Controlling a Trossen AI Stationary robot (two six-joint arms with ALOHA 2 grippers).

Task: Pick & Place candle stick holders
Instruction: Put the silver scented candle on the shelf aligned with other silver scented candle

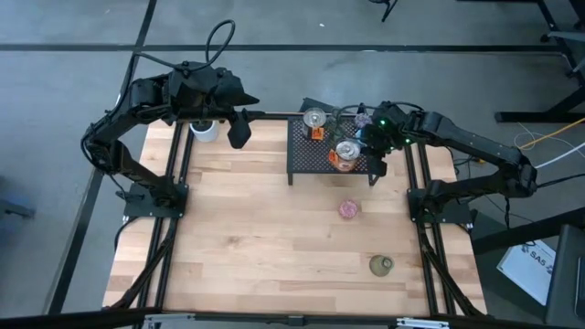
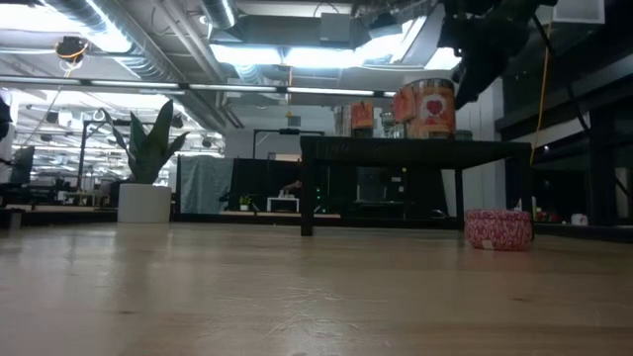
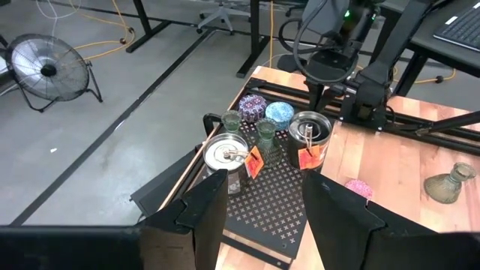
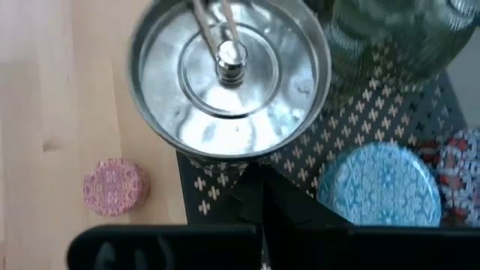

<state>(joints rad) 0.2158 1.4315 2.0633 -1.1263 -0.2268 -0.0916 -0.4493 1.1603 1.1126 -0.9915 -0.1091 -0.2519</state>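
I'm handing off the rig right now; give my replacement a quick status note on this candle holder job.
Left gripper: fingers open, empty, waiting beside the rack's left end.
Right gripper: shut, empty, above the black mesh rack by a silver holder.
On the rack: both silver holders, two green glass ones, the blue and the purple-speckled one.
Left on the table: pink holder and olive holder.

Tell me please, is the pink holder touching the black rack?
Apart. The high view shows bare wood between the pink holder and the black rack.
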